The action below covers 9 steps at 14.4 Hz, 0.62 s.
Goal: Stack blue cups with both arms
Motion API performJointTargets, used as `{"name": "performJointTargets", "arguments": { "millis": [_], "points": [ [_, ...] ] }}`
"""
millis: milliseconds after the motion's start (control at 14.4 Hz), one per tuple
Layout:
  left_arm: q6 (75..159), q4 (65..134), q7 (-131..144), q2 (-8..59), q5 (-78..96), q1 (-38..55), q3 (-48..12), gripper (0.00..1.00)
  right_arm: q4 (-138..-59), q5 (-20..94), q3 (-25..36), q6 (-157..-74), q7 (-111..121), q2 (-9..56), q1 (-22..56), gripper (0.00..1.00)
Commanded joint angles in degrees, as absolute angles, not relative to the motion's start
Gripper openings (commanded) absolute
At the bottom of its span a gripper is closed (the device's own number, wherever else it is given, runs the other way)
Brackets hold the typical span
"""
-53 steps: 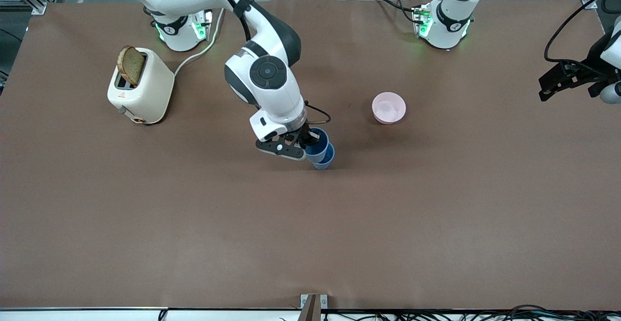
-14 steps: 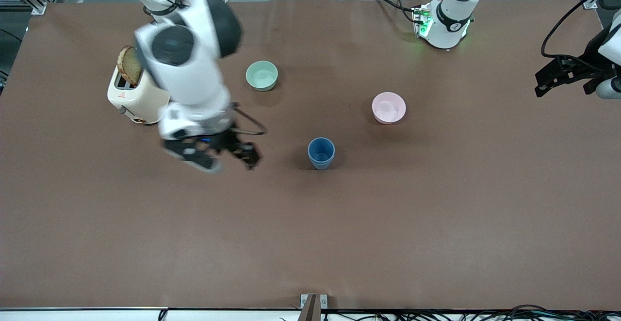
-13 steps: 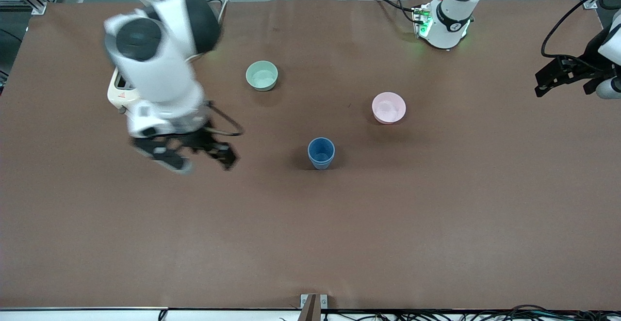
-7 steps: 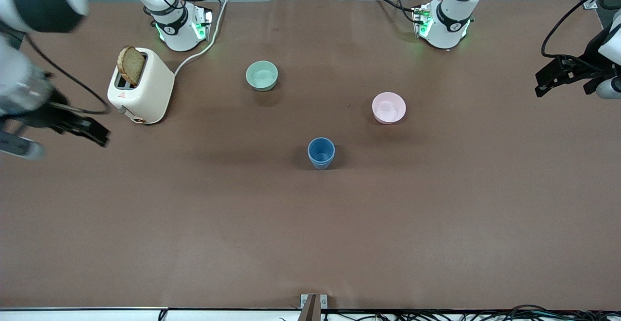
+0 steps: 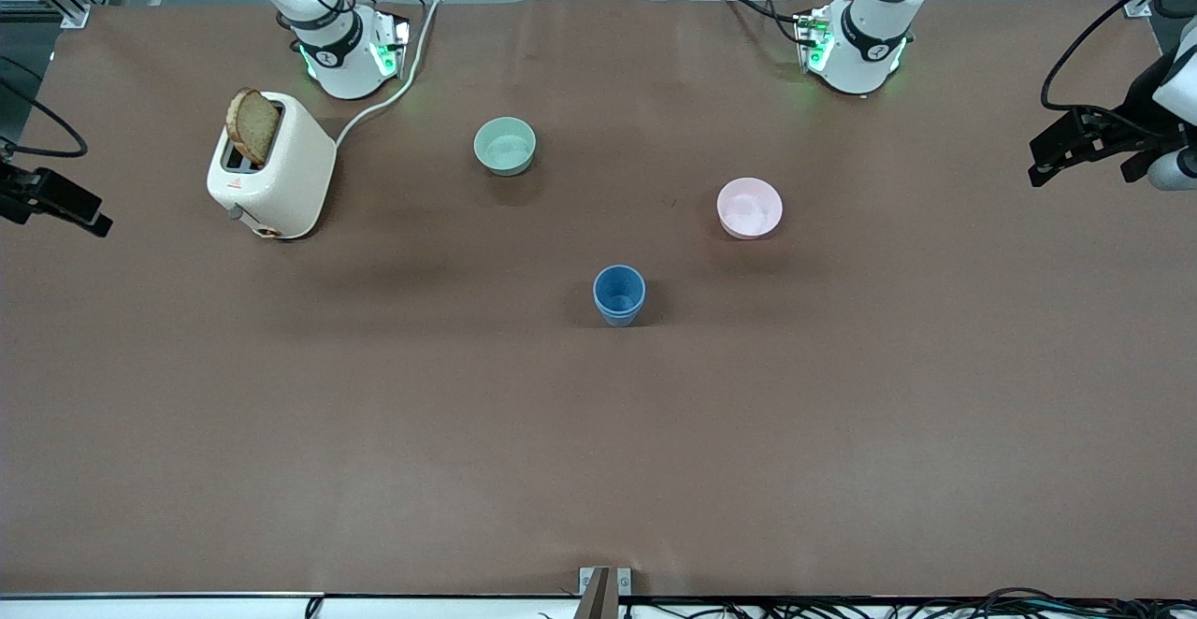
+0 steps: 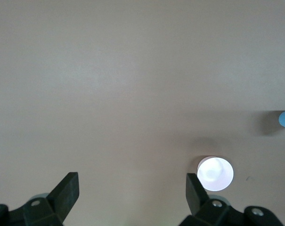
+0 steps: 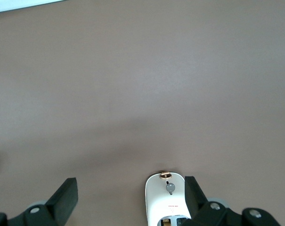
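Right gripper point(image 5: 56, 203), fingers spread wide and empty, has retreated past the toaster point(image 5: 271, 170) to the table's edge, blue cups point(image 5: 618, 295) stand nested mid-table (matte, one rim showing), left gripper point(image 5: 1075, 147) waits wide apart.

Surface point(image 5: 598, 451): broad, flat, covered in matte brown sheeting; carries blue tapered plastic cups point(image 5: 619, 295), nested as one upright stack near the middle; round pale pink bowl point(image 5: 749, 208), farther from the front camera, toward the left arm's end; round pale green bowl point(image 5: 505, 146); cream two-slot toaster point(image 5: 271, 178) holding a brown bread slice point(image 5: 252, 126), toward the right arm's end.
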<state>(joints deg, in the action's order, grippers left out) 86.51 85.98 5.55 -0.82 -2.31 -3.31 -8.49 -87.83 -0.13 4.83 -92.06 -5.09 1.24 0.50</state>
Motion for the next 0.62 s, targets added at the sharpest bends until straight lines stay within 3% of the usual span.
{"name": "performJointTargets", "arguments": {
  "millis": [0, 554],
  "points": [
    [86.4, 86.1, 3.8, -1.7, -1.3, -3.9, -8.4, 1.00, -87.0, 1.1, 4.5, -90.3, -4.0, -0.6, 0.4, 1.00],
    [86.3, 85.4, 3.4, -1.1, -1.8, -3.7, -8.4, 1.00, -86.8, 1.1, 4.5, -88.9, -3.8, -0.5, 0.4, 1.00]
  ]
}}
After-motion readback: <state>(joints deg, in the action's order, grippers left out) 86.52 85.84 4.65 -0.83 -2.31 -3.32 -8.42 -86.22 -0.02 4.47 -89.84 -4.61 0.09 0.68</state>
